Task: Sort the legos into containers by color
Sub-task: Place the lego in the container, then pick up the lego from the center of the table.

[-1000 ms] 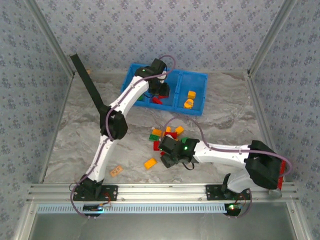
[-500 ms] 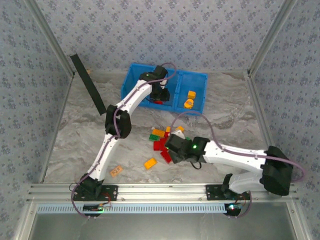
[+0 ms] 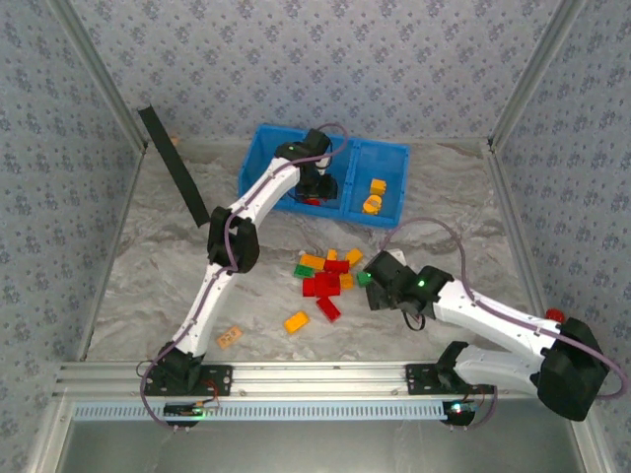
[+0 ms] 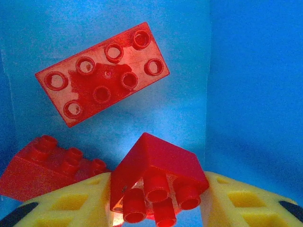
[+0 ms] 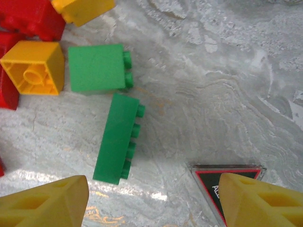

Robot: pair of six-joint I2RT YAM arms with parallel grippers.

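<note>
Red bricks first: two lie in the middle compartment (image 4: 189, 118) of the blue bin (image 3: 385, 145), one flat with studs up (image 4: 102, 73), one at the side (image 4: 45, 165). A third red brick (image 4: 156, 182) sits tilted between the yellow fingers of the left gripper (image 4: 158, 208). Jaws are partway apart; can't tell if it's gripped or let go.

Bin stands at the table's far edge, approx. mid. Its right compartment (image 3: 392, 177) holds two yellow-orange bricks (image 3: 374, 195). Left compartment is mostly hidden by the arm, contents n/k.

Outstanding: a loose pile (image 3: 325, 278) of red, green and yellow-orange legos near table centre, plus one orange brick (image 3: 296, 321) toward the near edge.

Right gripper (image 5: 154, 196) hangs over the pile's right side, fingers spread wide, nothing between them. A long green brick (image 5: 118, 139) and a square green brick (image 5: 97, 68) lie just ahead. A black triangle (image 5: 227, 182) sits by its right finger.

Assessment: sort started, est. under half done; most pcs are on the table.
</note>
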